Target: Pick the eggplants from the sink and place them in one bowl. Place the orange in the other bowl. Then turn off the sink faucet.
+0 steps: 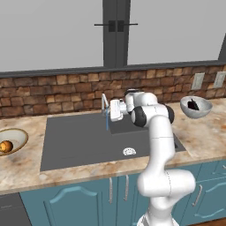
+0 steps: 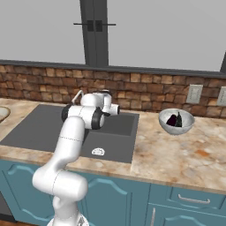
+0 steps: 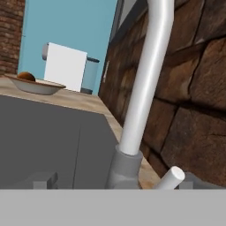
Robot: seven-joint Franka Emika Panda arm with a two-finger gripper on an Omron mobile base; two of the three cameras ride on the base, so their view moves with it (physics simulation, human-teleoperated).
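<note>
Running blue from the slim silver curved faucet [image 1: 104, 102], water is seen beside the two-finger gripper [image 1: 110, 110]; finger gap can't be told. Dark eggplants [image 2: 176, 120] sit in speckled bowl [image 2: 165, 125], orange [image 1: 5, 146] in tan-rimmed bowl [image 1: 22, 136].

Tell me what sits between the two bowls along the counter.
In the left base view, the sink lies between the tan-rimmed bowl holding the orange and the speckled bowl, with the faucet, still running, and the robot's hand beside it.

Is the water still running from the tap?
Yes, on. A thin blue stream drops from the faucet into the sink, with the gripper close beside the faucet.
</note>
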